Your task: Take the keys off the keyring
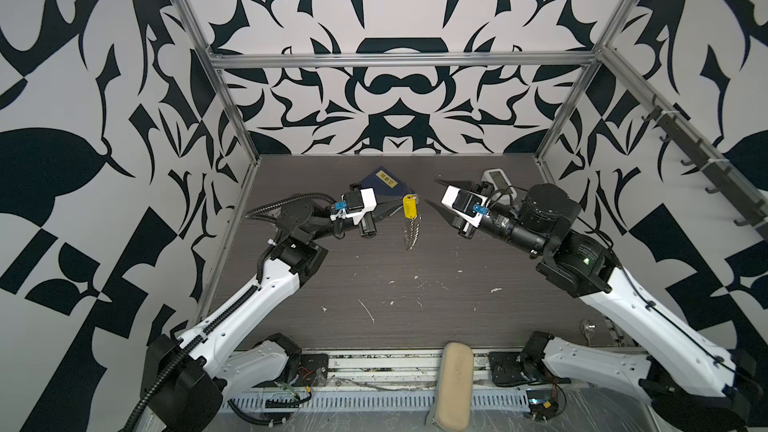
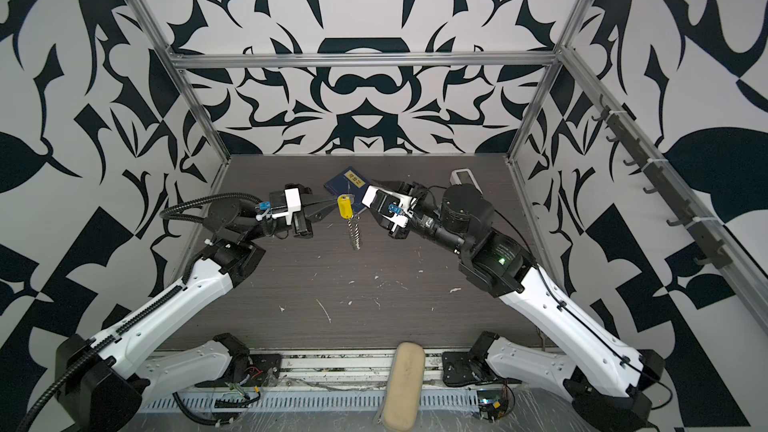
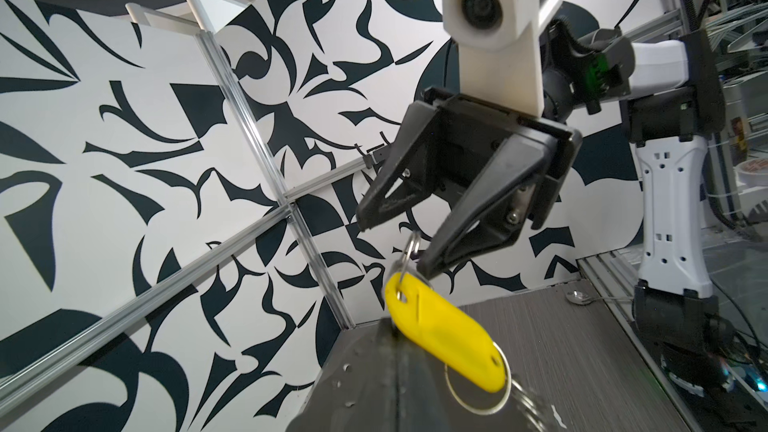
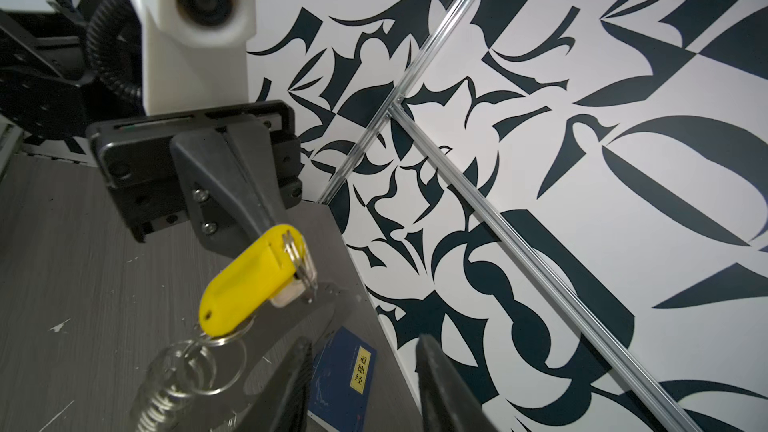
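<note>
In both top views the left arm comes in from the near left corner, bends at the elbow and runs its wrist across toward the middle. The left gripper [image 1: 399, 203] [image 2: 334, 201] has its fingers pressed together on the upper end of the keys [image 1: 409, 206] [image 2: 344, 206], a yellow tag hanging clear above the dark table [image 1: 374, 276], just in front of a blue book [image 1: 384, 182]. The keyring [image 1: 411, 234] dangles below the tag as a bunch of silver rings. The right arm reaches in from the near right with its wrist aimed at the tag, and the right gripper [image 1: 434, 197] stands just beside the tag with its fingers apart. In the left wrist view the left gripper [image 3: 395, 342] shows its two dark fingers closed with no gap, the keys [image 3: 444, 334] lying across their tips and a thin loop of the keyring [image 3: 457, 401] behind. The right gripper [image 3: 390, 245] faces it, jaws spread, the tag's small silver ring between its tips. In the right wrist view the right gripper's own fingers [image 4: 291, 388] stand well apart. Beyond them the left gripper [image 4: 266, 222] pinches the top of the keys [image 4: 249, 280], with the keyring [image 4: 183, 367] hanging under the tag.
</note>
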Tool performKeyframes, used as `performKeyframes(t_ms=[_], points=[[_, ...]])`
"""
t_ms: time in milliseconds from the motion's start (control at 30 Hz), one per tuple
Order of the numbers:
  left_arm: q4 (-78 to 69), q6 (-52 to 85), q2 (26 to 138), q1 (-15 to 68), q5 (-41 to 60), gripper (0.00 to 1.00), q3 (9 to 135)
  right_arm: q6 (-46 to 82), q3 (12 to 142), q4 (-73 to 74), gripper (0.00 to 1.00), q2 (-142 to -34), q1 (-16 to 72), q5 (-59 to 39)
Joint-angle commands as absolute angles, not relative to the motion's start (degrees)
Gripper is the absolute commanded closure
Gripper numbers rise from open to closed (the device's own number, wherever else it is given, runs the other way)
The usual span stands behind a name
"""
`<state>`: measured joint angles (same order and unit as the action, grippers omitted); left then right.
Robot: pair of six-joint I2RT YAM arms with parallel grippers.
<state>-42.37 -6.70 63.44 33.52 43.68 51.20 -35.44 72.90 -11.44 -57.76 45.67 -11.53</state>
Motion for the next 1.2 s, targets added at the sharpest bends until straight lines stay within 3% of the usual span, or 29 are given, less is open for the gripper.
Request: performKeyframes(t_ms=[0, 233, 433, 700, 933, 1167], points=[[-53.66, -0.76, 63.90, 32.57, 45.80, 1.00, 49.46, -33.98, 76.24, -11.75, 0.57, -56.57, 44.88, -16.00], [-82.06, 22.31, 71.10, 29.09, 48.01, 1.00, 49.41, -32.48, 77.93, -12.83, 0.57, -56.78, 44.73, -17.58], [-82.49, 24.82, 72.59, 28.65, 49.67, 1.00, 51.46, -31.04, 78.00, -12.33, 0.59, -56.16, 44.39, -18.71], [-82.53, 20.24, 76.28, 28.57, 49.08, 1.00, 50.19, -26.35, 75.39, -5.25, 0.58, -60.78, 44.38, -9.49], [-82.44, 21.80, 76.81, 28.56, 50.85, 1.00, 51.31, -27.46, 79.08, -9.45, 0.69, -63.74, 44.38, -17.27], [-82.45, 21.91, 76.97, 28.56, 51.67, 1.00, 51.50, -28.99, 81.80, -14.02, 0.74, -65.64, 44.24, -23.09]])
